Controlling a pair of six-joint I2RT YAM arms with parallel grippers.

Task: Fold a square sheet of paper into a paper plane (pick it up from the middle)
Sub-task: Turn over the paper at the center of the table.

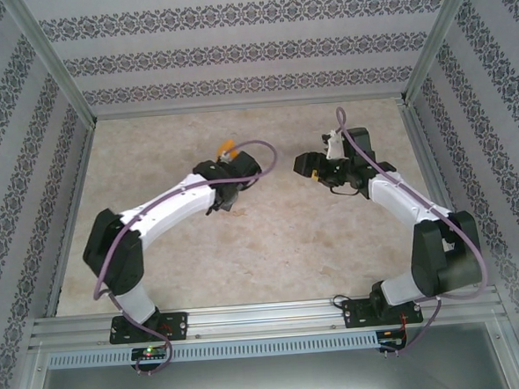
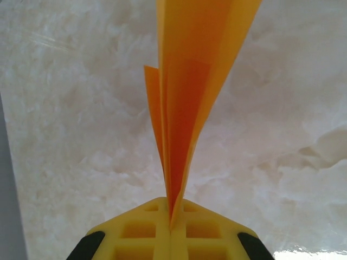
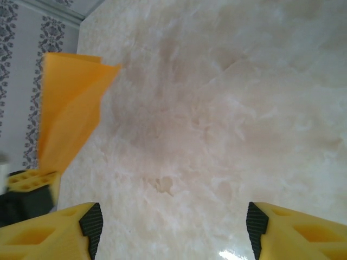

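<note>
Inside left gripper (image 2: pixel 171 218), folded orange paper (image 2: pixel 187 97)

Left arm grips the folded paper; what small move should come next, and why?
Probably let the left gripper lay down and release the folded orange paper, with the right gripper staying back: its jaws stand open and empty, apart from the paper, while the left gripper is shut on one end, so further folding likely needs a new hold.
</note>
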